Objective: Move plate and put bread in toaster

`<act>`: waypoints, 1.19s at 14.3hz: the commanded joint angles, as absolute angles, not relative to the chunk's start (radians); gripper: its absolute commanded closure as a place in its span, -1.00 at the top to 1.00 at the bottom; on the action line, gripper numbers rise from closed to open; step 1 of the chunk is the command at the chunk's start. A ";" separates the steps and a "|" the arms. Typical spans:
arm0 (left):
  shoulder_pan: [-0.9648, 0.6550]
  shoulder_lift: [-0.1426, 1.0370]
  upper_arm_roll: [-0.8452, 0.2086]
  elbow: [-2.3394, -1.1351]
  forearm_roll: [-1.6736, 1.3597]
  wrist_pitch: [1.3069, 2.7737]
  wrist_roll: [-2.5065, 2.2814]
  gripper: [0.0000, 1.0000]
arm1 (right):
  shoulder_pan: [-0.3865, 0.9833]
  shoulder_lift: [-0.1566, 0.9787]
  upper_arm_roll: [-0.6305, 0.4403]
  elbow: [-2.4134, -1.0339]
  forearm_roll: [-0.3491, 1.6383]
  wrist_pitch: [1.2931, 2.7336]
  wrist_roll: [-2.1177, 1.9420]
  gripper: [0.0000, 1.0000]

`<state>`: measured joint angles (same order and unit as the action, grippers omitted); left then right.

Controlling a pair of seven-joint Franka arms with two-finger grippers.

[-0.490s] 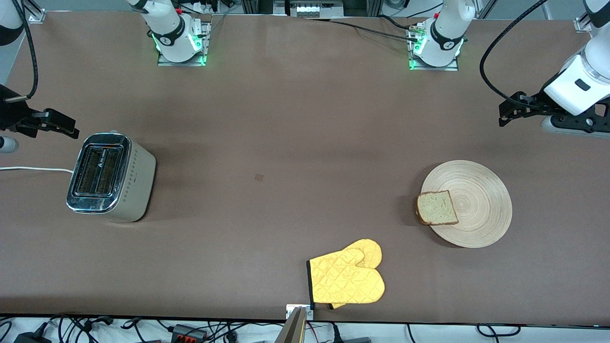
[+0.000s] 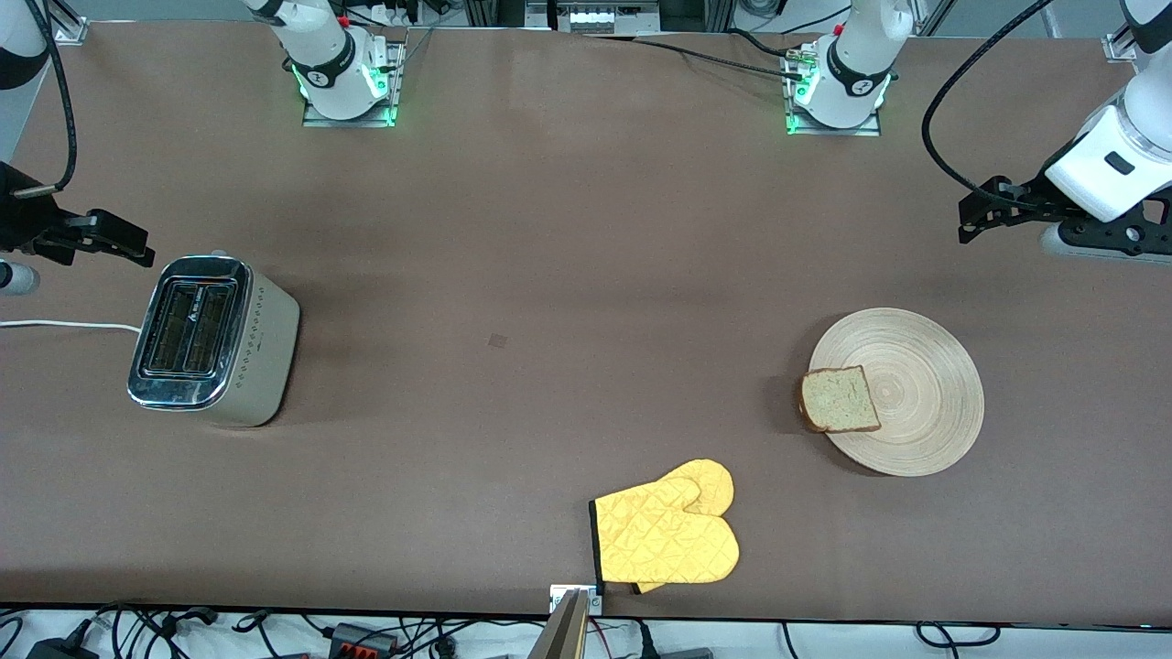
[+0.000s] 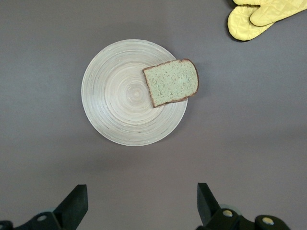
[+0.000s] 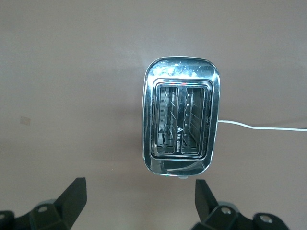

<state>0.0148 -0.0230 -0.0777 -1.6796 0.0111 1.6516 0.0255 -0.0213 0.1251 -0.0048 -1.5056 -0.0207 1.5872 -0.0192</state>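
Note:
The pale wood plate (image 2: 916, 384) lies on the table toward the left arm's end. The bread (image 2: 839, 400) lies flat on its rim, overhanging the edge toward the right arm's end. Both show in the left wrist view, plate (image 3: 120, 100) and bread (image 3: 171, 82). The toaster (image 2: 212, 340) stands toward the right arm's end with both slots empty; it also shows in the right wrist view (image 4: 181, 122). My left gripper (image 2: 975, 220) is open and empty over bare table beside the plate (image 3: 142, 206). My right gripper (image 2: 128, 243) is open and empty over the table beside the toaster (image 4: 140, 201).
A yellow oven mitt (image 2: 668, 535) lies near the table's front edge, between the plate and the toaster; it also shows in the left wrist view (image 3: 259, 14). The toaster's white cord (image 2: 64, 324) runs off toward the right arm's end. Brown table (image 2: 549, 275) spreads between them.

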 commanded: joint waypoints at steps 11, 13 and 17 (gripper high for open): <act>0.018 0.009 -0.077 -1.658 0.005 1.648 0.029 1.00 | -0.026 0.127 -0.003 -1.489 -0.017 1.565 -0.018 1.00; 0.025 0.028 -0.065 -1.652 -0.008 1.647 0.020 1.00 | -0.026 0.127 -0.003 -1.489 -0.017 1.565 -0.017 1.00; 0.129 0.103 -0.061 -1.621 -0.006 1.647 0.029 1.00 | -0.025 0.127 -0.003 -1.489 -0.021 1.565 -0.017 1.00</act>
<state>0.0732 0.0545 -0.0615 -1.6666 0.0109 1.6539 0.0216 -0.0227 0.1251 -0.0048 -1.5055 -0.0209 1.5815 -0.0192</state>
